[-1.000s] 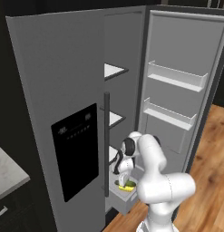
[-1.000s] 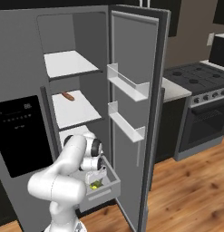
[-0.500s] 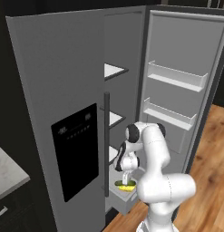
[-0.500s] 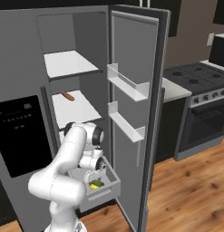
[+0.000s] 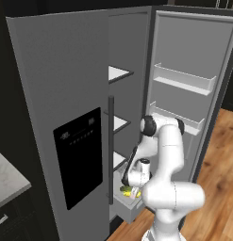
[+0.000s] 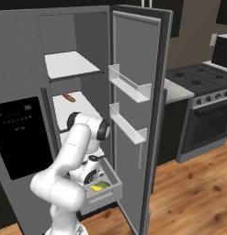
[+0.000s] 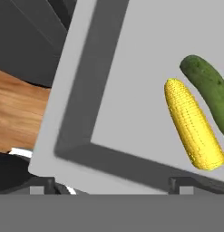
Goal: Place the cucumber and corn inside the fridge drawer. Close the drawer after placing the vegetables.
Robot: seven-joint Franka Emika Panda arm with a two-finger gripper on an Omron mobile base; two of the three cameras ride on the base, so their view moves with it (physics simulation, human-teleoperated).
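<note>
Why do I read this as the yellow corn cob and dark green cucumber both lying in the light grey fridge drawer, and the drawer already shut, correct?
Not quite. The yellow corn cob and dark green cucumber do lie in the light grey fridge drawer, but the drawer is pulled out, not shut; the right base view shows it.

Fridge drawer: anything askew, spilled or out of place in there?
Nothing stands out. The corn and cucumber lie side by side on the floor of the fridge drawer, neither hanging over its rim. The drawer is still pulled out, and the open gripper hangs above it, holding nothing.
</note>
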